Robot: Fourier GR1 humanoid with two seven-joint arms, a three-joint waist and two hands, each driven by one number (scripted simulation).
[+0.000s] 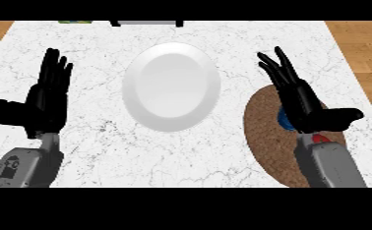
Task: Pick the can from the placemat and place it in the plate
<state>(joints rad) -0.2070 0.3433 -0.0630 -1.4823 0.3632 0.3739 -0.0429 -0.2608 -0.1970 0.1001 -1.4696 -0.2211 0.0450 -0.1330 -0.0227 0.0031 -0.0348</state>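
Observation:
A white plate [171, 86] lies at the middle of the marble counter. A round brown placemat [265, 130] lies at the right, partly under my right arm. On it stands the can [285, 120], mostly hidden behind my right hand; only a blue sliver and a red bit near the wrist show. My right hand [299, 101] is open, fingers straight and pointing up-left, held over the can. At the left edge my left hand [47, 96] rests open, fingers up, well away from the plate.
The white marble counter [94, 145] fills the view, with wooden floor showing at the upper right corner. A grey object [149, 23] and a small green-yellow thing [74, 21] sit at the far edge.

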